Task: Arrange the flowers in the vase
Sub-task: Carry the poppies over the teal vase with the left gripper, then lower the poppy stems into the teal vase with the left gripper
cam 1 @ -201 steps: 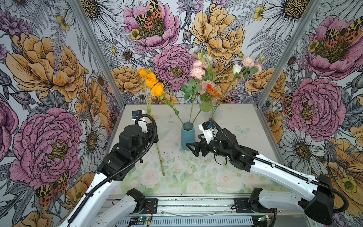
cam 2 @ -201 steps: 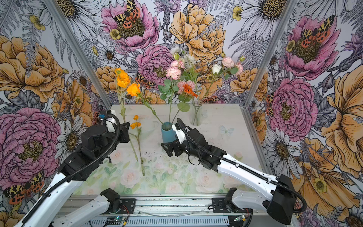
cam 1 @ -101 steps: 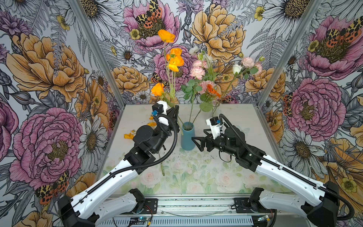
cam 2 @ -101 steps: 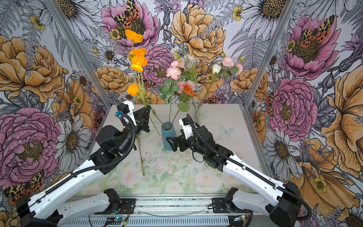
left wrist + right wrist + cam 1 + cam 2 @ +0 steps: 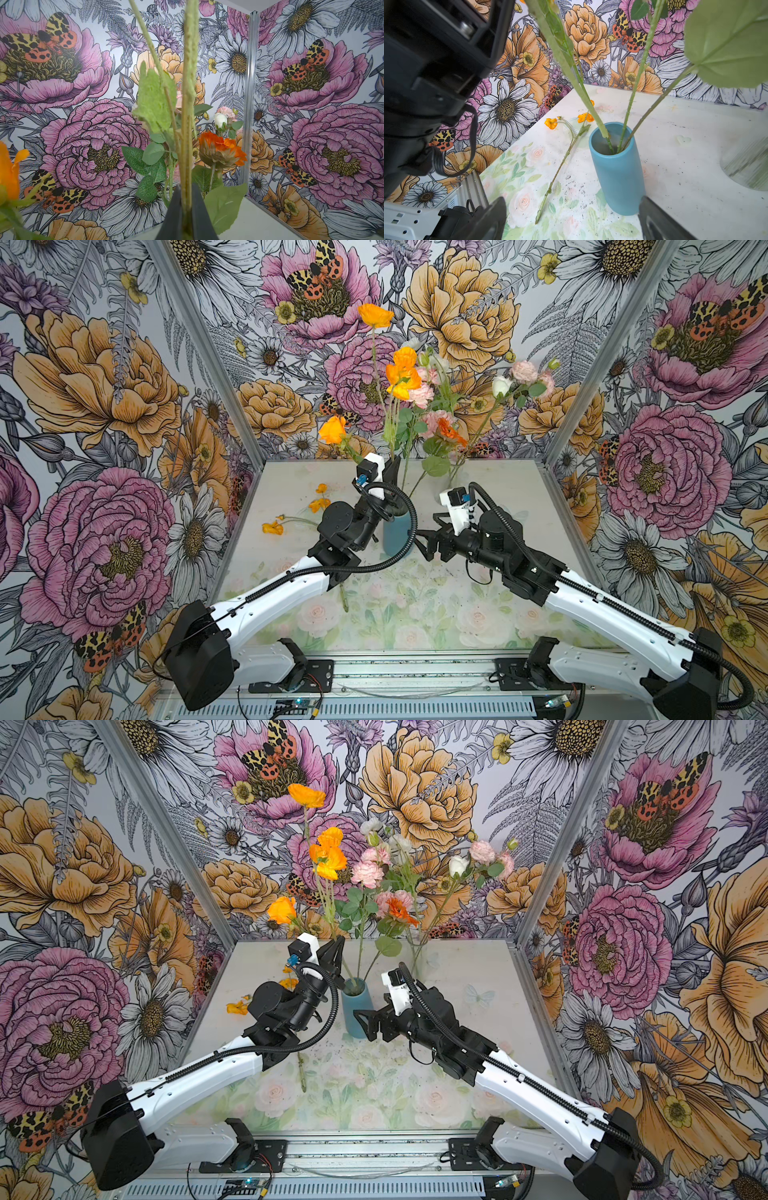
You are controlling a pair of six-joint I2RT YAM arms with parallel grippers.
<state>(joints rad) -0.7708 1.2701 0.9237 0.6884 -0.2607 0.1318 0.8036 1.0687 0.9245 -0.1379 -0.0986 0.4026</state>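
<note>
Nearest, a loose orange flower (image 5: pixel 564 159) lies flat on the tabletop (image 5: pixel 478 614), left of the blue vase (image 5: pixel 618 172). The right pincer (image 5: pixel 424 545) faces the vase's right side with its jaws wide apart, gripping nothing. Three stems (image 5: pixel 627 124) stand in the vase. Just behind and above it, the left pincer (image 5: pixel 334 952) is clamped on an upright orange-flowered stem (image 5: pixel 187 104); its lower end is hidden. Farthest back, a clear glass vase (image 5: pixel 745 166) holds pink and white blooms (image 5: pixel 524 372).
</note>
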